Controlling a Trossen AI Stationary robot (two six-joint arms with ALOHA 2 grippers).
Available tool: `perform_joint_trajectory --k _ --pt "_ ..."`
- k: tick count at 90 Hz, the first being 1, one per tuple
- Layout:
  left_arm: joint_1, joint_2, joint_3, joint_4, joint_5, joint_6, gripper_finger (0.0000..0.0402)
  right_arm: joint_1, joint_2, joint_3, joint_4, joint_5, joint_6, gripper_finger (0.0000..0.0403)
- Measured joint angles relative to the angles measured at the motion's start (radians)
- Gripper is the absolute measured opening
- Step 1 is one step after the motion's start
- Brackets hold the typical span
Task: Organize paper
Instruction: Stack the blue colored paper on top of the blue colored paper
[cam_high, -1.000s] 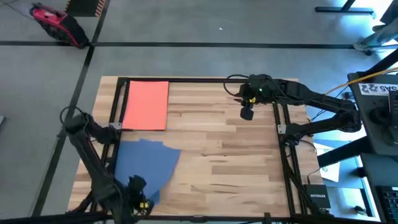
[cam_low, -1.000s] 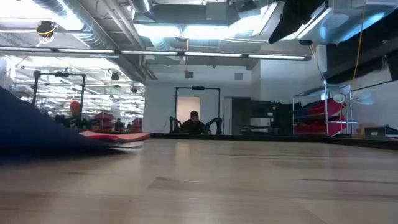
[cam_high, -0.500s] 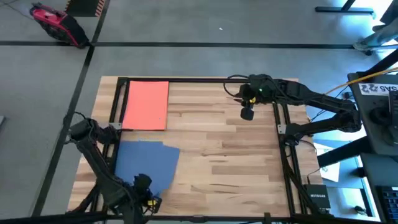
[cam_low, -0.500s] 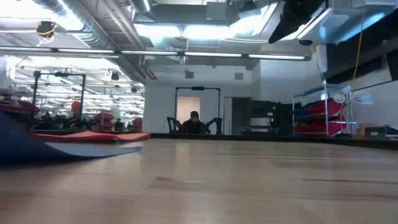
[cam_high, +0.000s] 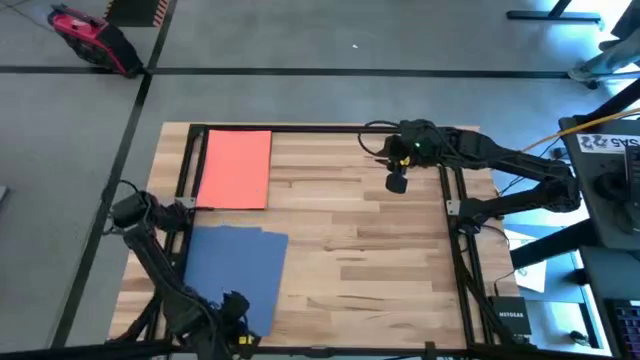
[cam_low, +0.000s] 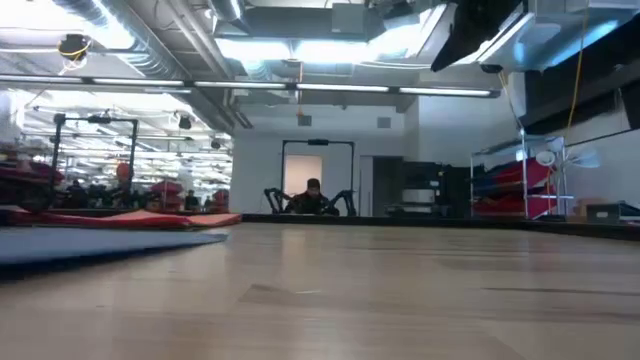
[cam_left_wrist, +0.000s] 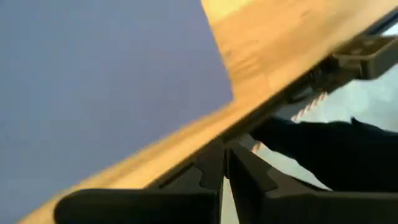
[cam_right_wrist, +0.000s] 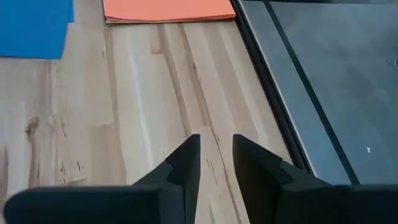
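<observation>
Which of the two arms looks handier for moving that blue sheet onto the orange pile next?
Probably the left. Its gripper sits at the near edge of the blue paper, just beside it. The right gripper hovers over bare wood across the table, far from both blue and the orange stack.

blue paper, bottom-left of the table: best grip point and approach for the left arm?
Probably the near edge of the blue paper, by the table's front edge. It lies flat on the wood, so only an edge offers purchase. The left gripper already sits at that near edge, fingers almost together. Come in low from the front and pinch the edge. The right gripper waits at the far side.
</observation>
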Motion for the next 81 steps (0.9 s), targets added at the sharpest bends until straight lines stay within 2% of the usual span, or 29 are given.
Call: perform_joint_trajectory --k 14,22,28,40,60,70,81 --pt "-0.013 0.0 -0.023 0.004 0.001 -0.028 0.0067 0.0 0.0 0.0 -0.001 0.0 0.0 0.0083" --pt "0.004 -0.001 -0.024 -0.036 0.003 0.054 0.0077 0.0 0.0 0.0 -0.002 0.0 0.0 0.0083" --pt "0.032 -0.005 -0.024 -0.071 0.01 0.122 0.0065 0.0 0.0 0.0 -0.001 0.0 0.0 0.0083" --pt "0.112 -0.012 -0.024 -0.084 0.014 0.257 0.0011 0.0 0.0 0.0 -0.002 0.006 0.0 0.0081" --pt "0.227 -0.016 -0.024 -0.058 0.026 0.425 0.0001 0.001 0.0 0.0 -0.002 0.008 -0.001 0.0034" --pt "0.276 -0.016 -0.024 -0.042 0.027 0.659 0.0 0.001 0.0 0.0 -0.002 0.008 -0.012 0.0006" --pt "0.362 -0.015 -0.024 -0.058 0.027 1.011 0.0 0.001 0.0 0.0 -0.002 0.008 -0.028 0.0007"
